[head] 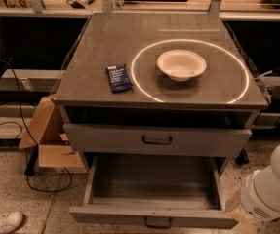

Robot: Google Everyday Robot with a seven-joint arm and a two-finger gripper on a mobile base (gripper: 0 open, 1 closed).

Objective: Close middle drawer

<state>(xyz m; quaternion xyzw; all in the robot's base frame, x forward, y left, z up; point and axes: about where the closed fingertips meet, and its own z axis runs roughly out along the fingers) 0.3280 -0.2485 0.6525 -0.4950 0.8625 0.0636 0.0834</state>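
The middle drawer [151, 217] is pulled far out at the bottom of the grey cabinet. Its low flat front panel carries a small dark loop handle [157, 223], and its long tray body [151, 182] looks bare inside. Just above it is a drawer with a taller front panel [156, 140], which sticks out only slightly. A white rounded arm segment [271, 189] hangs at the lower right, beside the open drawer's right front corner. My gripper itself is in view, at the end of that segment.
On the cabinet top [90, 82] are a white bowl [181, 65] inside a bright ring and a dark blue packet [118, 77]. A cardboard box [49, 135] and cables lie on the floor at the left. A white shoe [3, 222] is at bottom left.
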